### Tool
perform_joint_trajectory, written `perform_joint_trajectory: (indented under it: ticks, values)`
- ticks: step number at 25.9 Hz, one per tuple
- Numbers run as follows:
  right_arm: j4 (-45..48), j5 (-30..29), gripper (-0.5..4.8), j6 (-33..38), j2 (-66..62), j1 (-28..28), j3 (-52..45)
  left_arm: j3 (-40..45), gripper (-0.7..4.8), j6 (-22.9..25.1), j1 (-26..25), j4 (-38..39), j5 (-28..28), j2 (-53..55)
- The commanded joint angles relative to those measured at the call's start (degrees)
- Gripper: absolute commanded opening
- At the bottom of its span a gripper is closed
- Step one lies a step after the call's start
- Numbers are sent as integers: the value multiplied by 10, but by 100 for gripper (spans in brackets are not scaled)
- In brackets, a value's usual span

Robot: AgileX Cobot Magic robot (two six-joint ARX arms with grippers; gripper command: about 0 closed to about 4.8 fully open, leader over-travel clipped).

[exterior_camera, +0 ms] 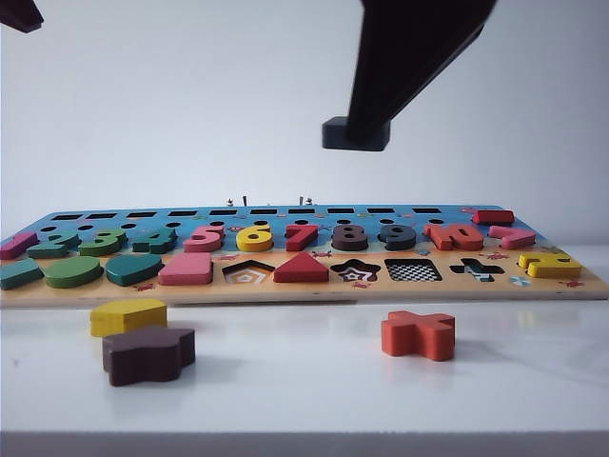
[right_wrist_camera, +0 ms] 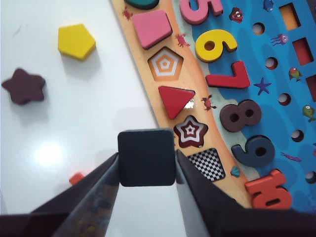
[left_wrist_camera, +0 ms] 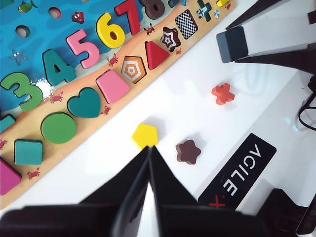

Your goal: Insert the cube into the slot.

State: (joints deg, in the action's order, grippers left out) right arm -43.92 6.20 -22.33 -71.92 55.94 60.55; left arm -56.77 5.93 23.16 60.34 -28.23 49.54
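Observation:
My right gripper (right_wrist_camera: 146, 160) is shut on the cube (right_wrist_camera: 146, 157), a flat dark navy square with rounded corners held by two opposite sides. In the exterior view the cube (exterior_camera: 354, 134) hangs high above the puzzle board, up and a little left of the slot (exterior_camera: 413, 270). The slot (right_wrist_camera: 208, 164) is a square recess with a checkerboard bottom, next to the star-shaped recess (right_wrist_camera: 190, 132). In the right wrist view the cube sits over the white table just beside the board's edge. My left gripper (left_wrist_camera: 149, 148) is shut and empty above the table near the yellow pentagon (left_wrist_camera: 145, 135).
The puzzle board (exterior_camera: 304, 286) carries numbers and shape blocks. In front of it lie the yellow pentagon (exterior_camera: 128, 317), a dark brown star block (exterior_camera: 148, 354) and an orange cross block (exterior_camera: 419, 334). A cross-shaped recess (exterior_camera: 476, 270) lies right of the slot.

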Motion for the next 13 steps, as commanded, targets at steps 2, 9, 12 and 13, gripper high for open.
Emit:
perform_joint_trajectory:
  ticks: [2,9,12,13]
  values:
    - [-12,8,192,-53,12,-23,2,-2,17,0,0,-4,-5,0]
    - [-12,14,192,-138,12,-75,2,-2,17,1,0,-4,-4,0]
    - [-10,14,192,-182,12,-90,2,-2,17,1,0,-4,-4,0]
    - [-7,14,192,-195,12,-93,2,-2,17,1,0,-4,-4,0]
